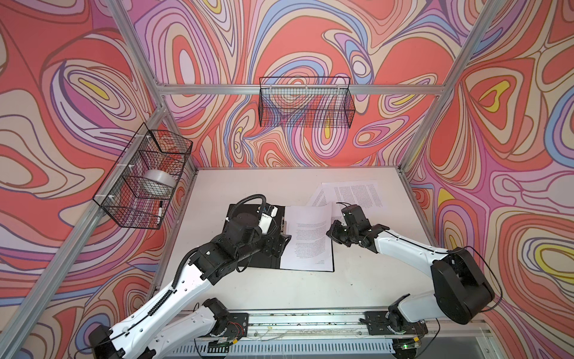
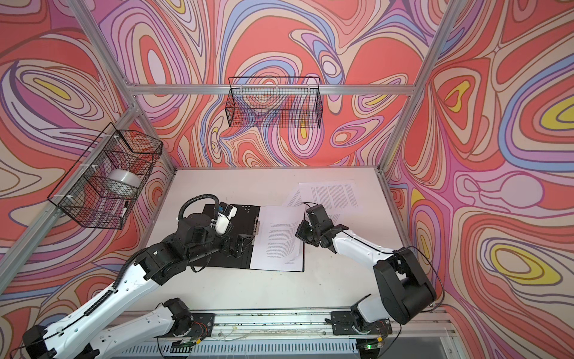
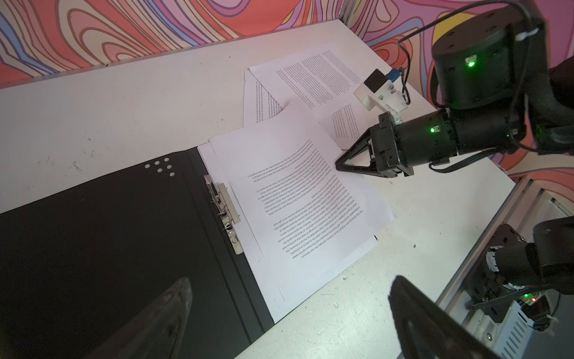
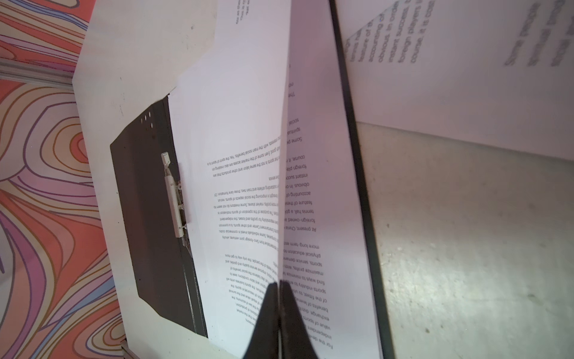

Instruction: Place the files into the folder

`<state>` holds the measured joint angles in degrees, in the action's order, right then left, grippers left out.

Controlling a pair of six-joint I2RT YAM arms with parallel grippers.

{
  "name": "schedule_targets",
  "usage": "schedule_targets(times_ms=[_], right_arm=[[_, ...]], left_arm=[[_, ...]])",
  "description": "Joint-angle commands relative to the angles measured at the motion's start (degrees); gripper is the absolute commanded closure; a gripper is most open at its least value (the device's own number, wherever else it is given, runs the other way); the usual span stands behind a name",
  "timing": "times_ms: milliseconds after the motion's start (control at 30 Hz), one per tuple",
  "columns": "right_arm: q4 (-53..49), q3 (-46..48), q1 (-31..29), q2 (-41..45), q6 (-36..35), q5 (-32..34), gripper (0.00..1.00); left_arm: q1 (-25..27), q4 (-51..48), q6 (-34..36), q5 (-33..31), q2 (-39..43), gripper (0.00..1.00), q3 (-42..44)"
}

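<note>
Watching the feeds, I see my right gripper pinched shut on the raised edge of the top sheet, which lies on the right half of the open folder, black inside up. My left gripper hangs over the folder near its spine clip, jaws spread wide and empty. More files lie loose on the table just behind it.

Bare table is left along the near edge and at the far-left corner. The folder is overhung by the left arm, its right side is blocked by the right gripper, and the far-right corner is covered by files.
</note>
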<state>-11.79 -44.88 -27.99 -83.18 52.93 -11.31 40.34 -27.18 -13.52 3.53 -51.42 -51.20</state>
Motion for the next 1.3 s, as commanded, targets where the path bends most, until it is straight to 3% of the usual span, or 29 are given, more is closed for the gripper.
schedule_targets(times_ms=[0, 900, 1267], right_arm=[[1.8, 1.2, -0.8, -0.9, 1.6, 1.1, 1.0], [-5.3, -2.2, -1.7, -1.6, -9.9, -1.2, 1.0], [-3.4, -2.8, -2.1, -3.6, -9.1, -2.7, 1.0]], left_arm=[[-0.3, 1.0, 0.3, 0.8, 0.4, 0.0, 0.8], [-0.3, 1.3, 0.6, 1.9, -0.3, 0.0, 0.9], [-0.3, 1.4, 0.6, 1.9, -0.7, 0.0, 0.9]])
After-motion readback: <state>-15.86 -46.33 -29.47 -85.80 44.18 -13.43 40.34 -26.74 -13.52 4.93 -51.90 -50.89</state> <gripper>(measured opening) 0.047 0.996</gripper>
